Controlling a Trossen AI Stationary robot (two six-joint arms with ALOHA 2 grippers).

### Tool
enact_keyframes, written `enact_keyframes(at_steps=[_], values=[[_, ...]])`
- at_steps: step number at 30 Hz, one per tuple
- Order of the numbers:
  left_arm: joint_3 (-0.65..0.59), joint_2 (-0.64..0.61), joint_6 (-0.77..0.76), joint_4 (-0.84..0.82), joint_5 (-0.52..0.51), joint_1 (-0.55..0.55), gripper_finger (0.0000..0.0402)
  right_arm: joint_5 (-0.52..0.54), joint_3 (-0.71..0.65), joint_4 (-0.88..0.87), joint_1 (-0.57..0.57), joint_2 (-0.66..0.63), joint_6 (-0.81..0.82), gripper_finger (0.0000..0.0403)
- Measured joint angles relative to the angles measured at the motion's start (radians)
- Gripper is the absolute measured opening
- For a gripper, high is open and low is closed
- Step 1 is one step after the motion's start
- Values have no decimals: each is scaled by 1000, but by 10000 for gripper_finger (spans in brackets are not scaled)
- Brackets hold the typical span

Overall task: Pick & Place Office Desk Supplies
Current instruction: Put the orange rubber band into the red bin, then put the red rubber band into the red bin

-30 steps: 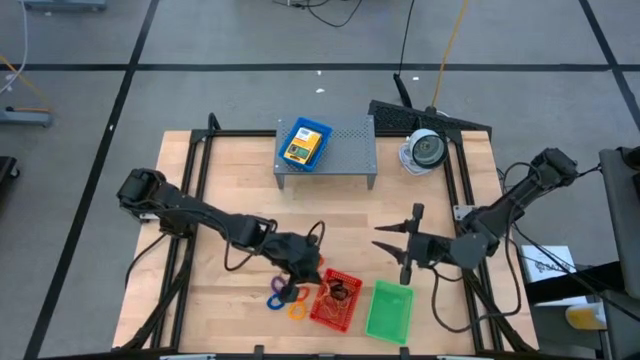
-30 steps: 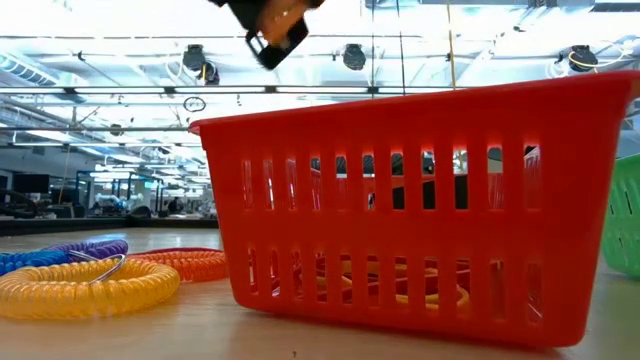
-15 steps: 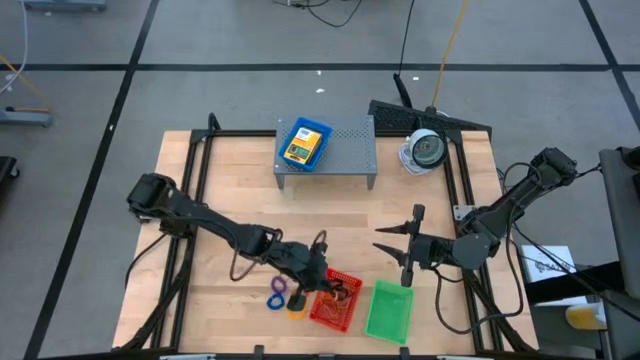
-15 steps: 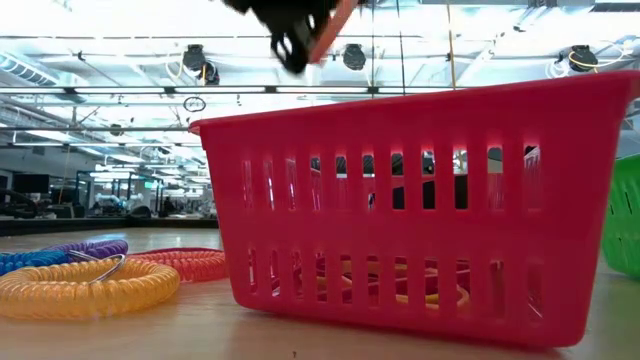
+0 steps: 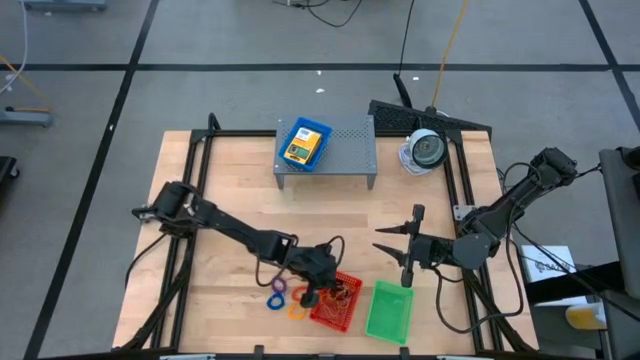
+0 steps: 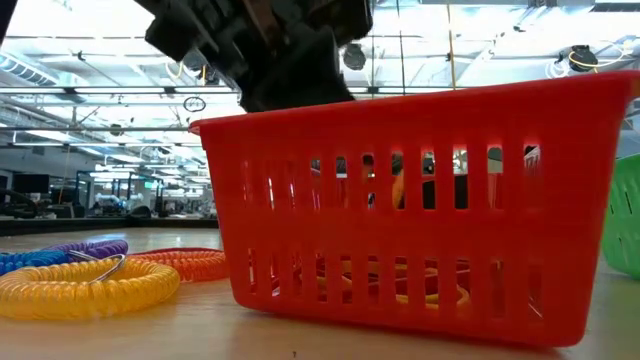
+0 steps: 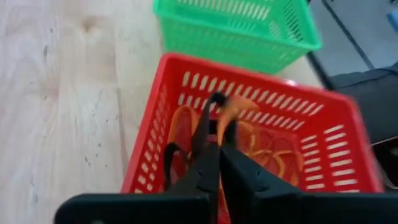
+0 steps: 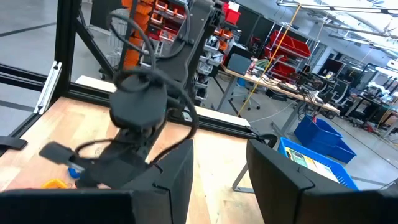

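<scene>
A red mesh tray (image 5: 340,308) stands near the table's front edge, with a green tray (image 5: 390,310) to its right. My left gripper (image 7: 219,124) reaches down into the red tray, shut on a thin orange rubber band (image 7: 239,106). More reddish bands (image 7: 277,155) lie on the tray's floor. Purple, blue and orange coil rings (image 5: 281,297) lie on the table left of the tray. My right gripper (image 5: 400,245) hovers open over the table's right part, holding nothing. My left gripper pinches the orange rubber band (image 7: 231,112) between its two fingertips. The fingers slant downward from the table's left side, over the red tray's left wall. The band sits inside the tray's walls (image 6: 400,190); whether it touches the bands below, I cannot tell.
A grey perforated shelf (image 5: 345,150) stands at the back with a blue-and-yellow box (image 5: 304,143) on top. A round white-and-grey device (image 5: 427,150) sits at the back right. Bare wood lies between the shelf and the trays.
My left gripper has gone down and toward the table's right and near edges, from above the coil rings into the red tray, staying shut on the orange band. The tray and rings have not moved.
</scene>
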Motion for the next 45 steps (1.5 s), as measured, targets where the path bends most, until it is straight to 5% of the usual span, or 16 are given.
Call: enact_keyframes(at_steps=[12, 24, 34, 45], values=[[0, 32, -1, 22, 0, 3, 26, -1, 0, -1, 0, 0, 4, 141], [0, 32, -18, 53, 10, 2, 145, -1, 0, -1, 0, 0, 4, 141], [0, -106, 16, -81, 88, 11, 170, -1, 0, -6, 0, 0, 4, 141], [0, -364, -61, -548, -231, -20, 170, -2, 0, -16, 0, 0, 11, 141]])
